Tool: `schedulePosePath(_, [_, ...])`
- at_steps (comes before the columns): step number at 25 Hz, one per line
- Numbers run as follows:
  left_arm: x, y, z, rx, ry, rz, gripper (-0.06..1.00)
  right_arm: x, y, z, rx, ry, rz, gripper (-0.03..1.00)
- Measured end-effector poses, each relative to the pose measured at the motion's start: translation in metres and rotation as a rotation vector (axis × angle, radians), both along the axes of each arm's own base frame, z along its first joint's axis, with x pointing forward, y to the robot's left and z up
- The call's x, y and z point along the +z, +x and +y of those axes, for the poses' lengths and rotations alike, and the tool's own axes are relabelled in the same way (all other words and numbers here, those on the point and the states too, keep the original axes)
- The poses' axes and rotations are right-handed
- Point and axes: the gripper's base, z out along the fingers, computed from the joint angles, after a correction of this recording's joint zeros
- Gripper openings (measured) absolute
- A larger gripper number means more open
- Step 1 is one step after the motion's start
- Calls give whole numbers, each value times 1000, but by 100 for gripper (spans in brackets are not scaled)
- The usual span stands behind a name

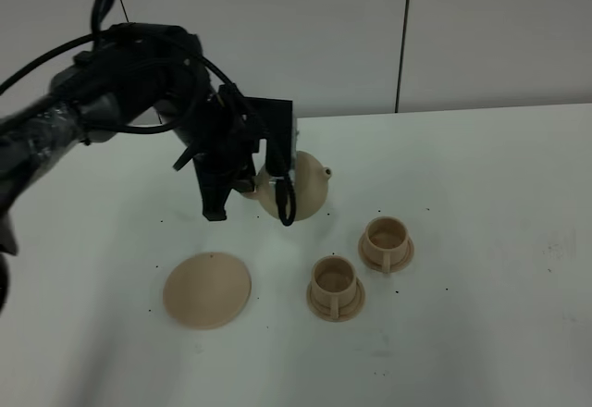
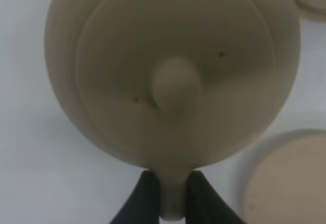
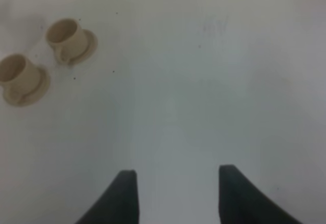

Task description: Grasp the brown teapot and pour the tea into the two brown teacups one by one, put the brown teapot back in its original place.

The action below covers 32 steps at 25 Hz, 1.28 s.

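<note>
The left gripper [image 1: 270, 185] had its jaws closed on the loop handle of the brown teapot [image 1: 303, 185], one dark finger [image 2: 145, 198] pressed on each side of the handle in the left wrist view. The teapot hung well apart from the flat round saucer disc [image 1: 207, 289], which lay bare on the white worktop [image 1: 499, 194] toward the front left. The pot's short spout [image 1: 324, 172] pointed toward the right side of the exterior view, in the direction of the cups. Its lid was on, with the knob [image 2: 173, 84] facing the left wrist camera. Whether the pot's base touched the worktop could not be told, though it looked raised.

The two brown teacups stood upright on their small saucers to the right of the disc: the nearer teacup [image 1: 336, 285] at the front and the farther teacup [image 1: 386, 242] just behind and to its right, close together but apart. Both sat in front of the teapot and to its right.

The right gripper [image 3: 175, 196] showed only in its own wrist view, its jaws spread wide with nothing between them, over bare worktop well away from the two cups.
</note>
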Motion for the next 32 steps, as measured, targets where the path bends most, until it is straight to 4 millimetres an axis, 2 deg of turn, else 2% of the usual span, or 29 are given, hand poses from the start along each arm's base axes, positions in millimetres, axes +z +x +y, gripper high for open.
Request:
schedulePosePath(6, [-7,11,-17,-56,31,-22,17,0,0,0,0,0,0,36])
schedulePosePath(21, [-7,13,-44,-222,128,-193,17,0,0,0,-1,-1,0,36])
schedulePosePath(28, [-24,17,-54,-292,158,-228,17,0,0,0,0,0,0,36])
schedulePosePath(32, [-28,16,-66,-323,150,-266,17,0,0,0,0,0,0,36])
